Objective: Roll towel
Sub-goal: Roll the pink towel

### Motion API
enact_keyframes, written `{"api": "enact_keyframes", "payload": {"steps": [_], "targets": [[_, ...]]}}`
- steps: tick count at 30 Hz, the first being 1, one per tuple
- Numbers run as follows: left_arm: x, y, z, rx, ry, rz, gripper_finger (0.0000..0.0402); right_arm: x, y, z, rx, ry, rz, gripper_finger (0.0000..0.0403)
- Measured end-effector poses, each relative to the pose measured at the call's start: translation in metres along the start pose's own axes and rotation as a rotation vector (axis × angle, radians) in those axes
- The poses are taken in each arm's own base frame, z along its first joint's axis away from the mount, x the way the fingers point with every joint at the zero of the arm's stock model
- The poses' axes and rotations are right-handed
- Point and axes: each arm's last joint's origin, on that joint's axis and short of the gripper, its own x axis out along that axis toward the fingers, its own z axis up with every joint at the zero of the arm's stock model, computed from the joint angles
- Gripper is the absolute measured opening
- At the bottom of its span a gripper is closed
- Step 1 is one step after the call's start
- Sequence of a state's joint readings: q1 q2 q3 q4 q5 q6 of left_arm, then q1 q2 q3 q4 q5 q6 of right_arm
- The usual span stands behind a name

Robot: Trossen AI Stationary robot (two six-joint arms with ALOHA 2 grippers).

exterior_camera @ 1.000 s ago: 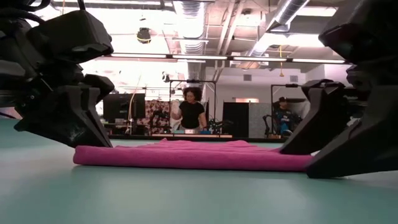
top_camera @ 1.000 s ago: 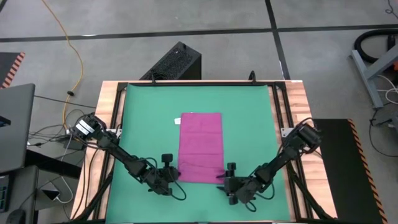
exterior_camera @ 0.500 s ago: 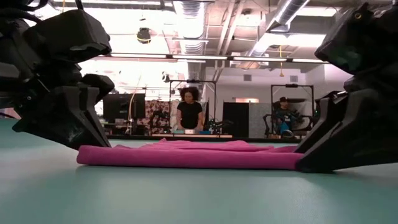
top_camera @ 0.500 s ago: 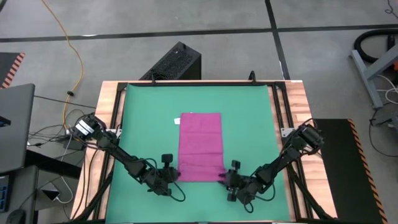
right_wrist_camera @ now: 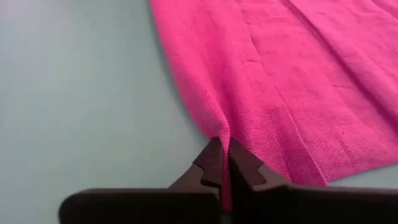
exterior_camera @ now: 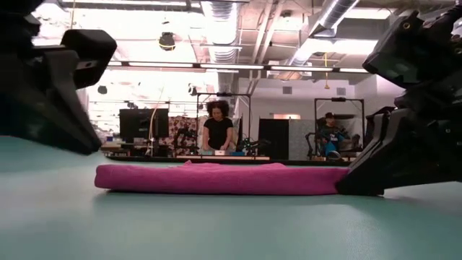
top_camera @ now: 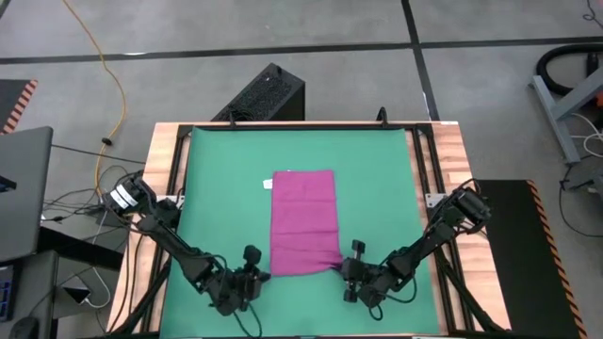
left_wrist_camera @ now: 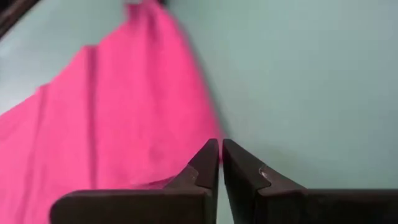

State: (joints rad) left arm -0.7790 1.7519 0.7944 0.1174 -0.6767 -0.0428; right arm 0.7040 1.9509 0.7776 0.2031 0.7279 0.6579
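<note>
The left claw point(top_camera: 252, 274) is pulling back from the towel point(top_camera: 303, 221) toward the near edge of the green mat point(top_camera: 217, 188), its fingers point(left_wrist_camera: 210, 163) together on nothing. The right claw point(top_camera: 345, 268) is pinching shut on the towel's near right corner, puckering it. The towel is lying flat mid-mat on the worktop point(top_camera: 452, 151).
</note>
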Motion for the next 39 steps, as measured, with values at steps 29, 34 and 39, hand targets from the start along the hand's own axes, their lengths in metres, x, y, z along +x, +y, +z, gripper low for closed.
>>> {"api": "enact_keyframes", "payload": {"steps": [29, 34, 39], "targets": [[0.046, 0.002, -0.03, -0.236, 0.115, 0.091, 0.0182, -0.001, 0.004, 0.001, 0.015, -0.009, 0.036, 0.004], [0.046, 0.001, -0.031, -0.297, 0.134, 0.068, 0.011, -0.003, 0.008, 0.004, 0.019, -0.023, 0.038, 0.003], [0.045, 0.002, -0.03, -0.301, 0.126, 0.062, 0.0013, -0.005, 0.015, 0.011, 0.024, -0.04, 0.056, 0.0028]]}}
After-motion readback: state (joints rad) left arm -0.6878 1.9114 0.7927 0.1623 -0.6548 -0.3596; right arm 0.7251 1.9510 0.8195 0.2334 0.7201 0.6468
